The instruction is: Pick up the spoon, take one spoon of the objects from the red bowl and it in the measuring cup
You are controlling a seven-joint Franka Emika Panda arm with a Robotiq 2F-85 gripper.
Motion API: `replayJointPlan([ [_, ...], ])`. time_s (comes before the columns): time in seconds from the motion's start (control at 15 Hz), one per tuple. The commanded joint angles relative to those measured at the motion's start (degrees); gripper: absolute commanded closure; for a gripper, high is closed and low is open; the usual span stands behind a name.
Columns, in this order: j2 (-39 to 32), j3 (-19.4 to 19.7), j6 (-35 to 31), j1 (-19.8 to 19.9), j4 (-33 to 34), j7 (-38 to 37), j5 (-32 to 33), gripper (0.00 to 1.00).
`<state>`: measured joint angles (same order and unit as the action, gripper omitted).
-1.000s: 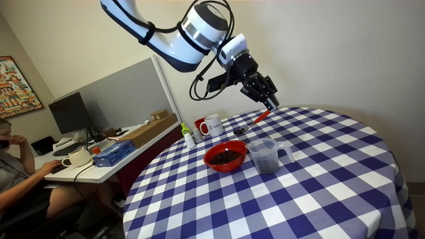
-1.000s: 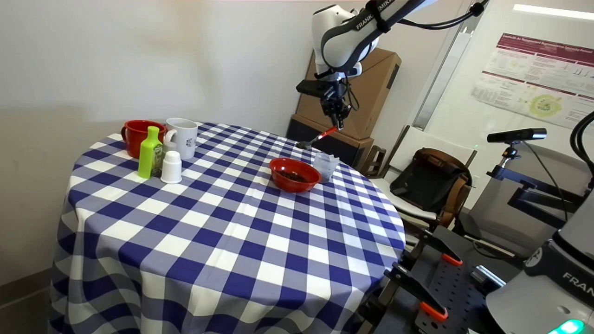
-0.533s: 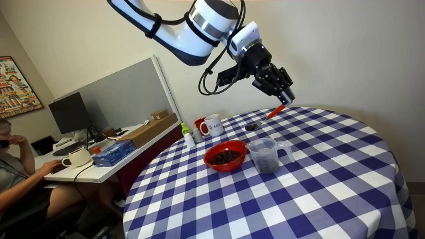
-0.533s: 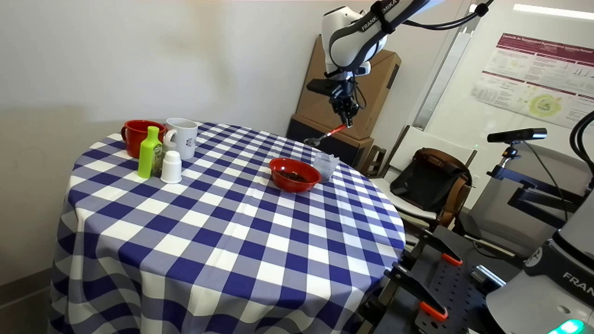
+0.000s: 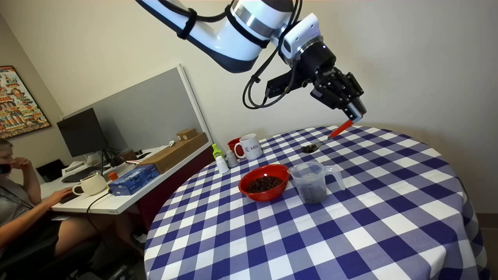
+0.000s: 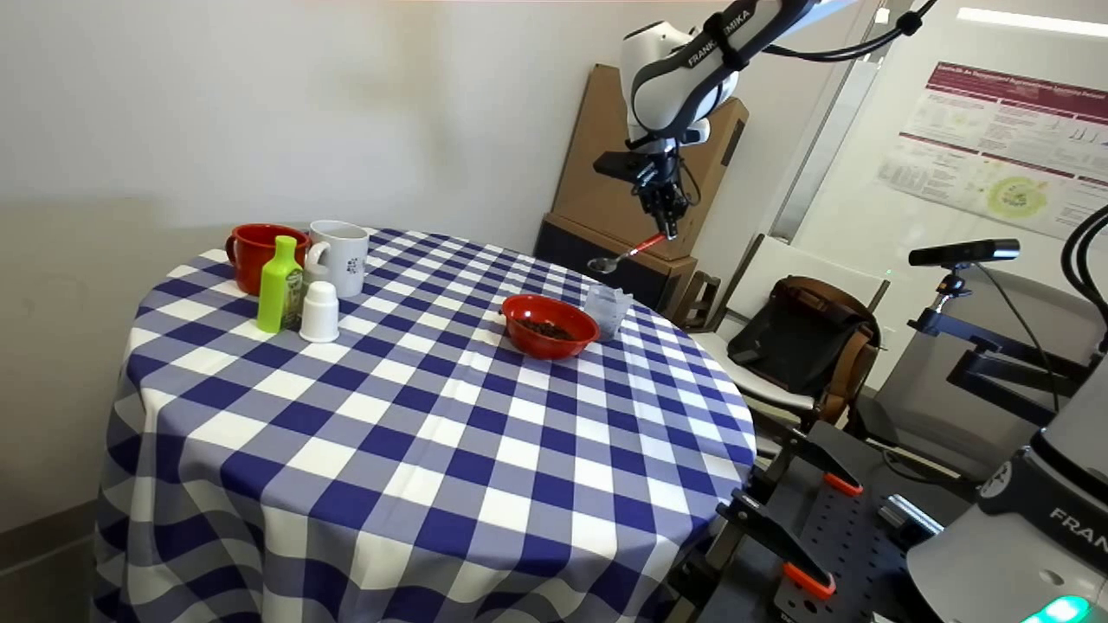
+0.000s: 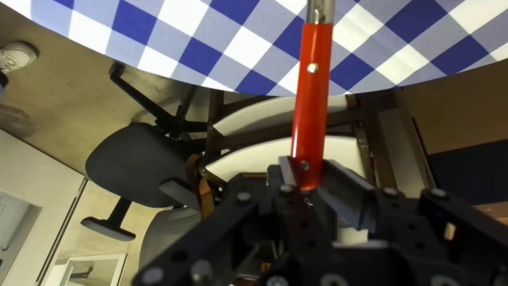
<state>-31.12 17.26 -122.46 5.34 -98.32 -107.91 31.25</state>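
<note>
Moving rightward in both exterior views, the gripper is pinching the spoon by its handle; the loaded scoop is pointing lower-left, apparently hovering above the measuring cup.

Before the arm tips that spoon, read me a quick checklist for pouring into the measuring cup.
1. Gripper shut on the spoon: ok, by its red handle.
2. Bits in the scoop: ok.
3. Cup upright: ok.
4. Scoop clear of cup and bowl: ok, gaps show in both exterior views.
5. Scoop centred over the cup: cannot tell; it shows above the cup in both exterior views, but depth is unclear.
</note>
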Motion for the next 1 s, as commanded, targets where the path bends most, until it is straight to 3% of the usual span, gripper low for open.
replayJointPlan([
  [0.0, 1.2, 0.7, -0.3, -1.0, -1.4, 0.5, 0.9, 0.93],
  [0.93, 9.3, 0.5, -7.1, -2.6, -12.5, -5.4, 15.8, 0.93],
])
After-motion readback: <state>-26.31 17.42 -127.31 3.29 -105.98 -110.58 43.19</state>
